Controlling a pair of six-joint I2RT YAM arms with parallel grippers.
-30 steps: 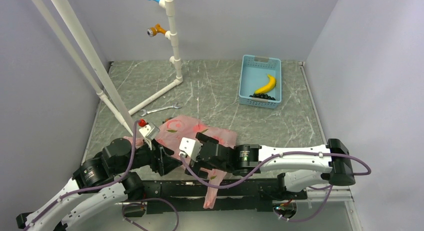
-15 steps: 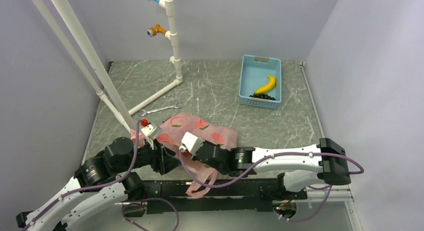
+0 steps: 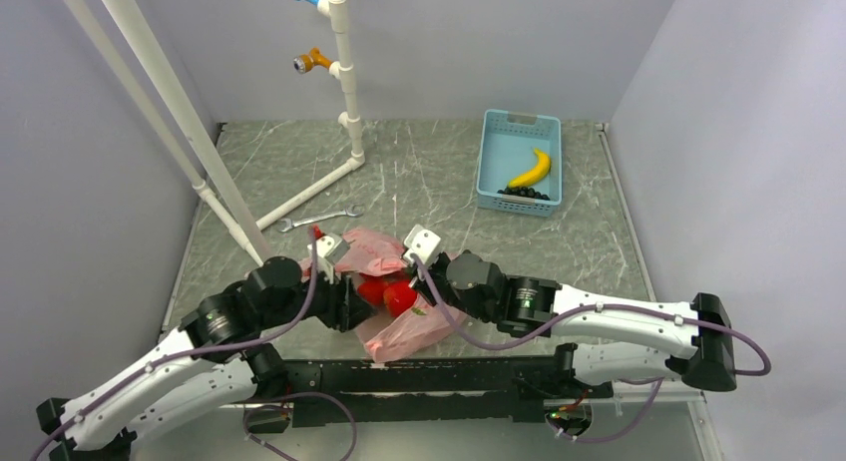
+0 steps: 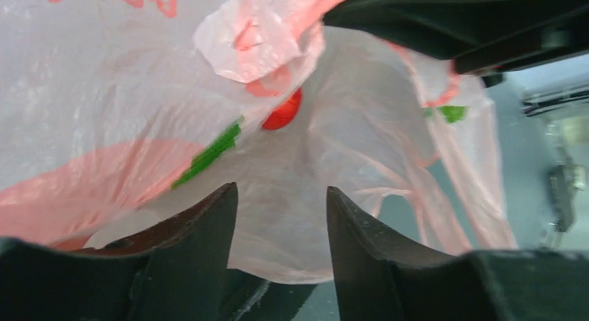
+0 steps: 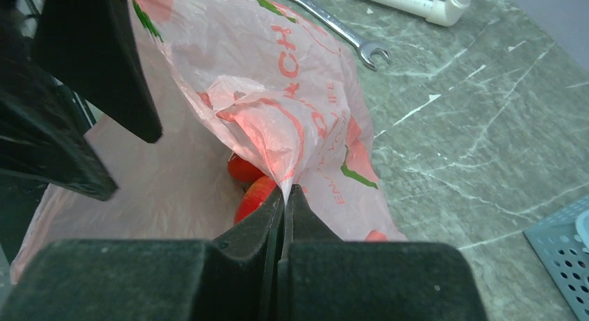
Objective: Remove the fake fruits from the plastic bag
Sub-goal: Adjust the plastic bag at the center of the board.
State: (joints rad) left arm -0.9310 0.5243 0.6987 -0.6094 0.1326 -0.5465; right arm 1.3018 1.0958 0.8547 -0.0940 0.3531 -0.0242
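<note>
Top view: both arms have swung forward, bunching the bag (image 3: 404, 329) on the desk (image 3: 449, 182), and red fruits (image 3: 387, 293) now show at its mouth.

Left wrist: the left hand (image 4: 279, 192) stands parted, film slack between its fingers.

Right wrist: the right hand (image 5: 285, 192) pinches a bag fold, so spilling the fruits out looks close.

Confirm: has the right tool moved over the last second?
Yes. The right tool, shut on the plastic bag, has moved away from the near edge, toward the wrench.
</note>
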